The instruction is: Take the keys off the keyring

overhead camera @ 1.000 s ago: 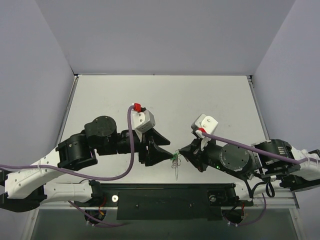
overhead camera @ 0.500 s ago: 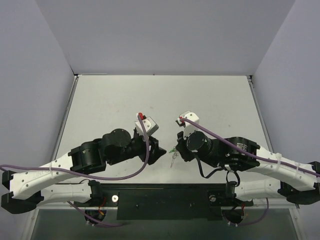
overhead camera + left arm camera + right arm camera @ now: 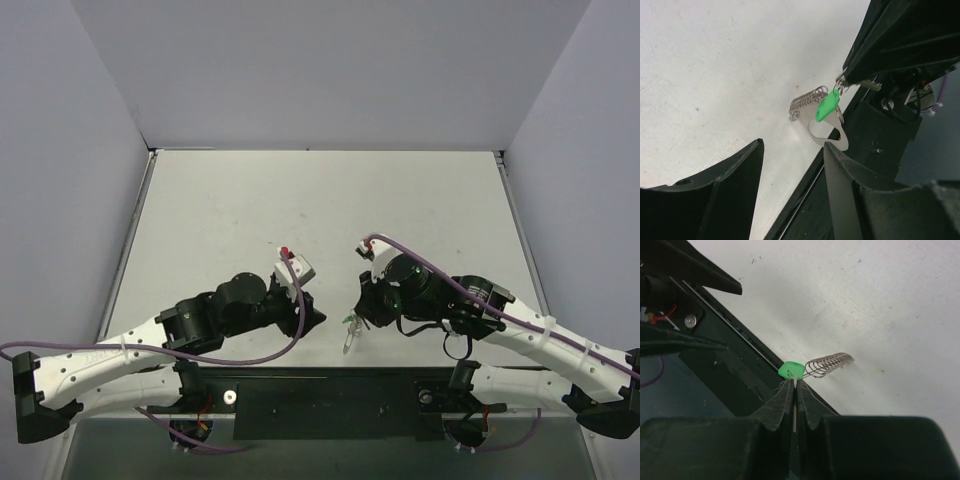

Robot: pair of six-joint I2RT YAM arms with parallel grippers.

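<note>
Both arms have stretched out flatter and slid toward the near edge of the table since a second ago. The keyring has come down with the right gripper, hanging in the gap between the two grippers.

Up close it's a small dangly bundle: one bright green tag, one coiled silvery spring sticking out sideways over the table edge, and one flat silver key hanging below the tag. Can't tell if more keys are stacked behind it.

The right gripper has its fingers pressed tight together, pinching the keyring just above the green tag, so the whole thing hangs from it. The left gripper is spread wide with nothing in it. Its fingers sit just beside the bundle, not touching.
</note>
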